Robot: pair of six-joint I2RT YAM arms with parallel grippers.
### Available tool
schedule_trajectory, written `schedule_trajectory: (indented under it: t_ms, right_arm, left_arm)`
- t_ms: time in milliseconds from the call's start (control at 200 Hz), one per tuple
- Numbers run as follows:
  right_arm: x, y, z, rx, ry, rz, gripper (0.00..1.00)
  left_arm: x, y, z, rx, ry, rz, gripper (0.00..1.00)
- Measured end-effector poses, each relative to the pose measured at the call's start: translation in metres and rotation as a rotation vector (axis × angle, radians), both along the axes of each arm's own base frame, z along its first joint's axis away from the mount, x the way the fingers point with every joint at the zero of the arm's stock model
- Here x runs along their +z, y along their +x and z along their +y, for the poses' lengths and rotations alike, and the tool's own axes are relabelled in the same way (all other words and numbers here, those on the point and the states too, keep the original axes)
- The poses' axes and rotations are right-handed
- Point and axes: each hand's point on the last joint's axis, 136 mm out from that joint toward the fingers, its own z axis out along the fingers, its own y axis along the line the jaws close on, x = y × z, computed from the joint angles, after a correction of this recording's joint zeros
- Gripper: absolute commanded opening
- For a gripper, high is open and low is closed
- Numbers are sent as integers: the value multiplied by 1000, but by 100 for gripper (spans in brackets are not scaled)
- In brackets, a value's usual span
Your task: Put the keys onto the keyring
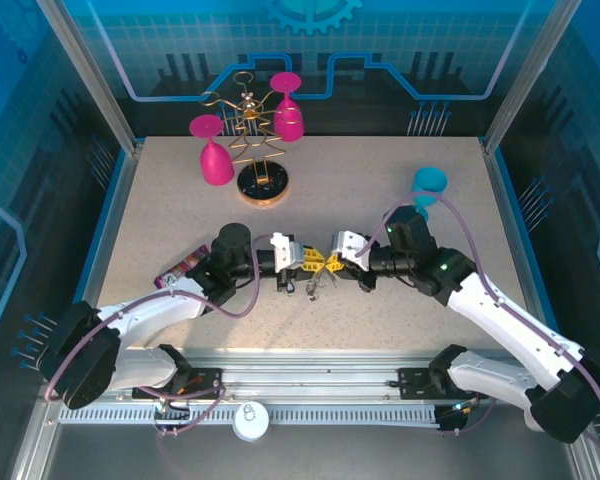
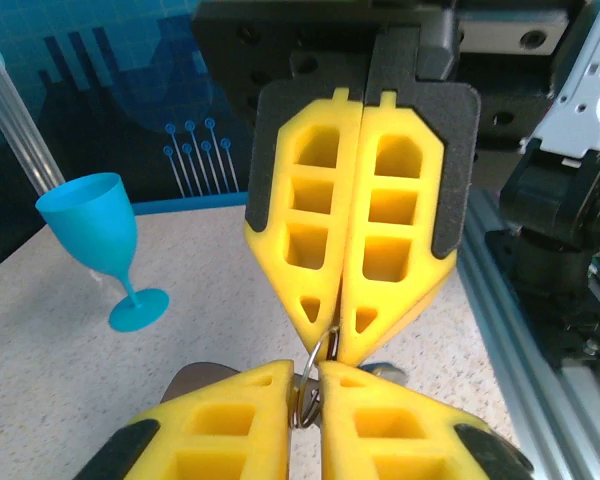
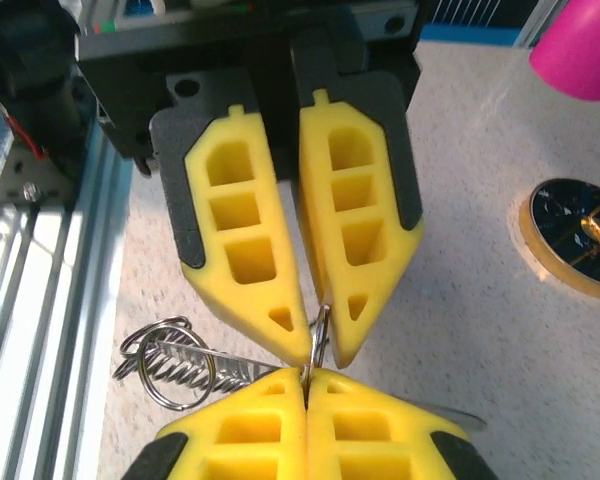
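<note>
Two grippers meet tip to tip at centre frame: left gripper (image 1: pixel 312 262) and right gripper (image 1: pixel 331 265), the right pinched tight on one thin keyring (image 3: pixel 321 327), the left still closing on it. Arms reach in from the lower corners, wrists level. One coiled metal piece (image 3: pixel 175 365) below; two pink glasses (image 1: pixel 215 160), one blue glass (image 1: pixel 428 184).

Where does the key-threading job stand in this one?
Done: the thin metal ring is gripped by the right gripper. In hand: the left gripper and right gripper meet tip to tip, the right pinching that ring, the left still closing on it, with a coiled metal piece beside it. Left: threading the keys. I cannot tell whether any key is on the ring yet.
</note>
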Motion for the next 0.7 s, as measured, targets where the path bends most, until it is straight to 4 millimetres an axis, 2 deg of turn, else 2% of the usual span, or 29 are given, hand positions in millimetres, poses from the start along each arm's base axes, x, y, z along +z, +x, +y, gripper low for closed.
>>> schedule_trajectory:
  t_ms: [55,225,325,360,525,615,700]
  right_arm:
    - [1,3,1,-5,-52,-9,0]
    - [-4,4,4,-5,-183,-3,0]
    - [-3,3,4,-19,-177,5,25]
    - [1,4,3,-33,-142,6,29]
    - [18,3,-16,-91,40,-41,30]
    - [14,-4,-16,-69,82,-36,30]
    - [5,-6,-12,-50,89,-7,29]
  left_arm:
    - [0,1,1,3,31,-14,0]
    - [-6,-1,5,6,102,-40,0]
    - [-5,-2,6,6,103,-48,0]
    - [-4,-1,6,11,98,-56,0]
    - [-16,-7,9,13,71,-50,0]
    - [-16,-9,10,7,40,-45,0]
    - [-6,-10,8,5,-9,-50,0]
